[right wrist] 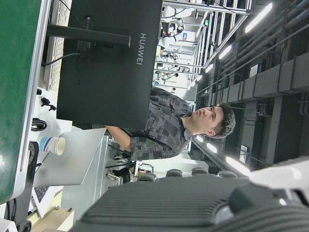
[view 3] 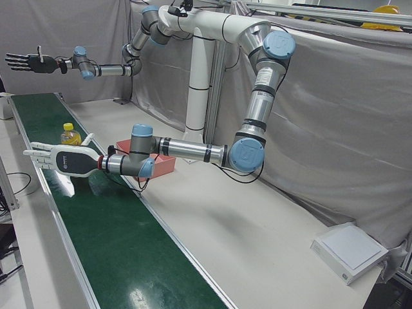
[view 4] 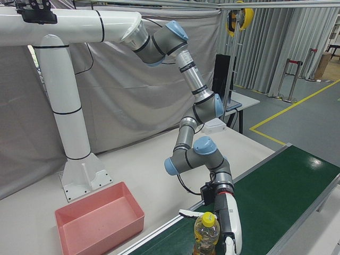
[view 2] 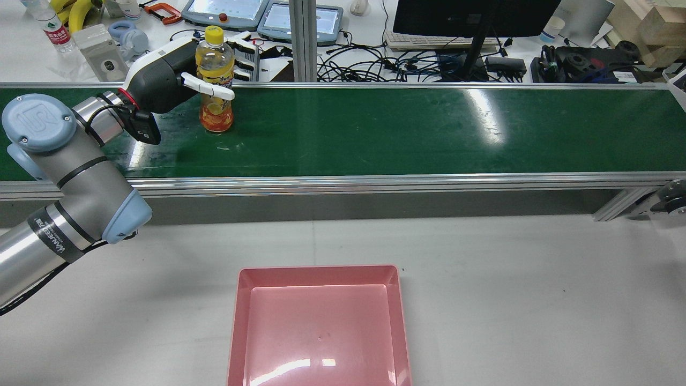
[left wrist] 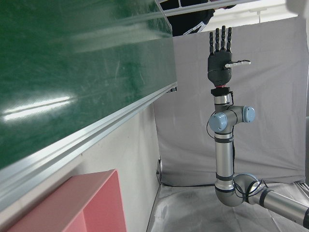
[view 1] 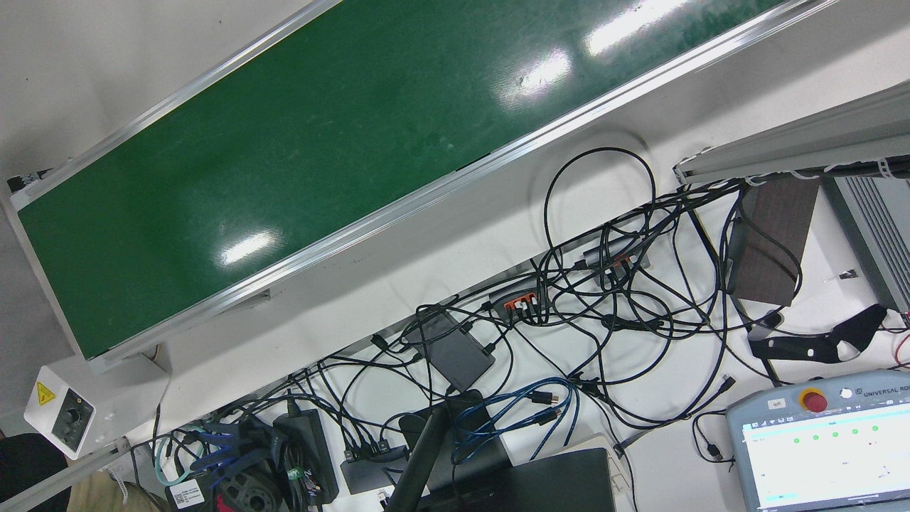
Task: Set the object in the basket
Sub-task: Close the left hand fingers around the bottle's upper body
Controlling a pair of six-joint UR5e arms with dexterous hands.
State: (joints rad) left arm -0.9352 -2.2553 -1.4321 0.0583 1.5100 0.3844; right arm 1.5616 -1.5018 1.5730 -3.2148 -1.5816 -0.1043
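A clear bottle of orange drink with a yellow cap (view 2: 215, 80) stands upright on the green conveyor belt (view 2: 375, 128), well away from either end. My left hand (view 2: 166, 72) reaches over the belt with its fingers straight. The thumb crosses in front of the bottle and the fingers lie behind it; I cannot tell if they touch it. Bottle (view 4: 206, 234) and left hand (view 4: 231, 218) also show in the right-front view. The pink basket (view 2: 319, 321) sits empty on the grey table in front of the belt. My right hand (view 3: 26, 61) is raised high, open and empty.
Behind the belt is a desk with a monitor (view 2: 471, 16), teach pendants and tangled cables (view 1: 604, 299). The belt's aluminium rail (view 2: 343, 182) runs between belt and table. A white box (view 3: 347, 251) sits at the table's far corner.
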